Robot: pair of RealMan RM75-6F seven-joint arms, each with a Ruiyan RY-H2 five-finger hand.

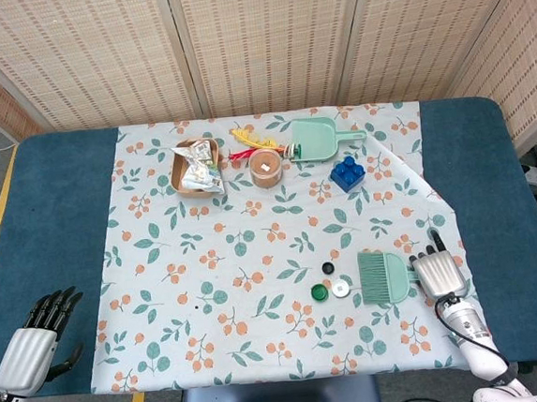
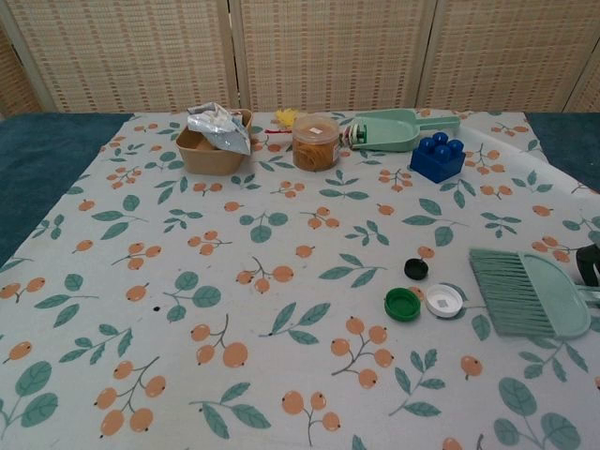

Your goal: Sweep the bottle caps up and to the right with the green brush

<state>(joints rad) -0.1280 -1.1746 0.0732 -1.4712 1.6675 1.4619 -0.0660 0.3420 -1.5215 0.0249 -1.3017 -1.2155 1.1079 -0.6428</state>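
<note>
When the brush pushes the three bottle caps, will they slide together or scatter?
The caps look small and light, so they probably slide easily on the cloth. The black one lies apart and may stray. The brush bristles look soft and could bend over them.

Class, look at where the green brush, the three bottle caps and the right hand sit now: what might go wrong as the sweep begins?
1. The right hand sits at the brush handle end; whether it grips it is unclear, so the brush may slip.
2. The black cap lies apart from the green cap and white cap; one stroke may miss it.
3. The tablecloth could bunch up.
</note>
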